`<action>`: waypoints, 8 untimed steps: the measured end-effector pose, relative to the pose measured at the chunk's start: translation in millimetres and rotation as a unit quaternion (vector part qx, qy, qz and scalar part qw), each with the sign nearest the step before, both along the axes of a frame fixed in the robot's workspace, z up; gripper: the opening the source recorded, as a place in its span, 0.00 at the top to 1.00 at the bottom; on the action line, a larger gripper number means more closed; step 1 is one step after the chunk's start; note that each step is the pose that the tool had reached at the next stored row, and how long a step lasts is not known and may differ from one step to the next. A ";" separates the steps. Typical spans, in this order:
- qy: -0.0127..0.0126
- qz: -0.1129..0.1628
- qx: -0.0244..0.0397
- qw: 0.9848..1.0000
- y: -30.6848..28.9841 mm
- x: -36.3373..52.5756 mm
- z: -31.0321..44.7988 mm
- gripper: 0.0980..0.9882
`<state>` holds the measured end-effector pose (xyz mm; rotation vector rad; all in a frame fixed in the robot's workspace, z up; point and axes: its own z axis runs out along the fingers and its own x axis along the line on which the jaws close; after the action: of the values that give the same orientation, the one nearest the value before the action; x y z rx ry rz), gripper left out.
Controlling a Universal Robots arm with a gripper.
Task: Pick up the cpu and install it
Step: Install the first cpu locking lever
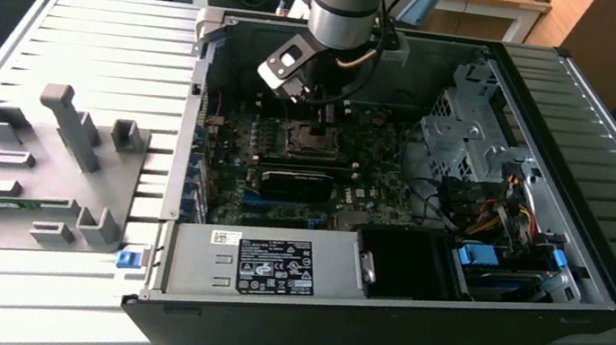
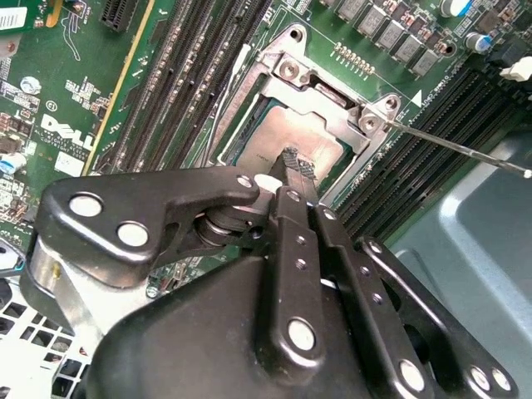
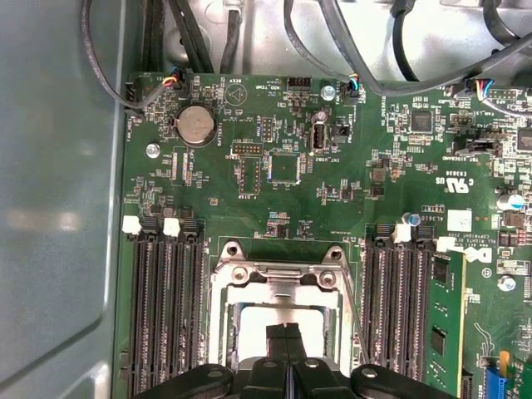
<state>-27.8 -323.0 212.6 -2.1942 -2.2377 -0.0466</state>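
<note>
Silvery cpu (image 2: 291, 143) seated under closed gripper (image 2: 293, 165).

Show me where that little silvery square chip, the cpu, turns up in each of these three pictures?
Exterior view: too small to make out; the gripper hangs over the dark socket mid-motherboard.
Second wrist view: the cpu lies inside the metal socket frame, under the fingertips.
First wrist view: the cpu sits within that frame, above the fingertips.
Shared landmark: the socket frame, flanked by black memory slots.
</note>
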 end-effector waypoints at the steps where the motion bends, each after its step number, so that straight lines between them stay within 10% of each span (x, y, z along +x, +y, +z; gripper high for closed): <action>1: 0.000 0.000 0.000 1.000 0.0 0.0 0.1 0.99; 8: 0.000 0.000 0.000 1.000 0.0 0.0 1.5 0.99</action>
<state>-27.7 -323.0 214.1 -2.1942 -2.2377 -0.0466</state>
